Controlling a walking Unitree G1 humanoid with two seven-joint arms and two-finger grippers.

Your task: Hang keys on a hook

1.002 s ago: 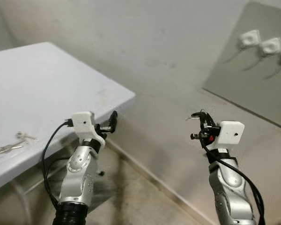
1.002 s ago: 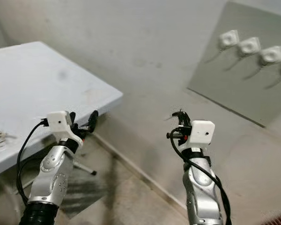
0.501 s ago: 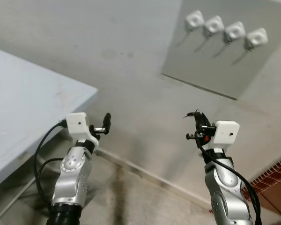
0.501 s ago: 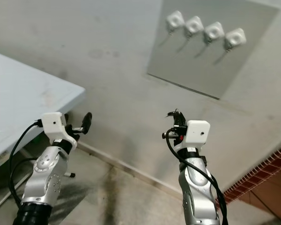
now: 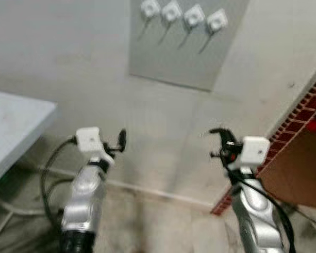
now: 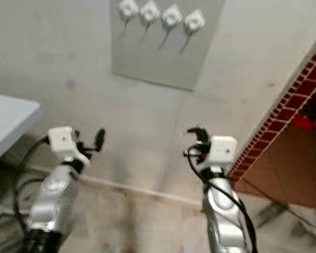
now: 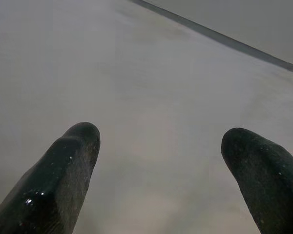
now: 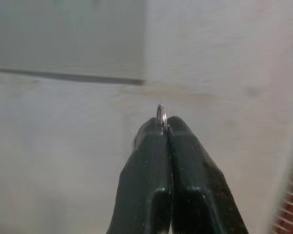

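View swung right compared with a second ago: table (image 5: pixel 10 124) now only a corner at the left edge, grey panel (image 5: pixel 187 50) on the wall now nearly straight ahead and high in the picture, brick-red edging (image 5: pixel 300 113) newly in view at right. Counted as camera turn with the body, not movement of the things; whole picture slightly blurred, consistent with turning. Row of four white hooks (image 5: pixel 183 15) on the panel, well above and beyond both arms. Right gripper (image 8: pixel 163 127) raised in front of the wall, fingers pressed fully together, thin metal key ring (image 8: pixel 161 113) pinched at the very tips, only its top arc poking out; the keys themselves too small or hidden to make out in the head views. Left gripper (image 7: pixel 161 165) held up at similar height, fingers (image 7: pixel 71 165) spread wide with nothing between them, bare wall ahead. Both arms posed much as before relative to the body. Judgement: pickup done, approach under way; hooks now squarely faced but well apart from the ring. Next step likely calls for closing in and lifting the right arm toward one hook. Risk: very shallow pinch on the ring, possible slip or twist on contact with a hook.
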